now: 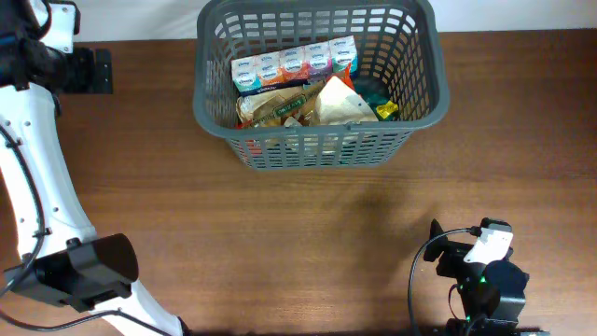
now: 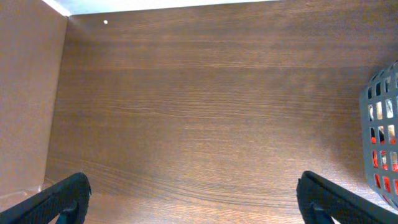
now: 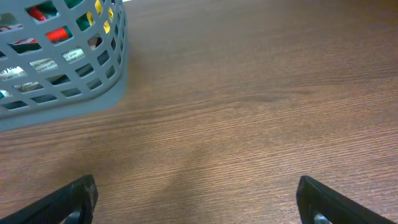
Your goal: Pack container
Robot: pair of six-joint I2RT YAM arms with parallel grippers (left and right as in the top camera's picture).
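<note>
Sitting near far table (image 1: 280, 233) edge, container (image 1: 322, 149)

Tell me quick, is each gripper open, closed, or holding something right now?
Left gripper: open, holding nothing.
Right gripper: open, holding nothing.

White left arm (image 1: 42, 177) with black joints; black right arm (image 1: 490, 282), white cap, cables
</note>
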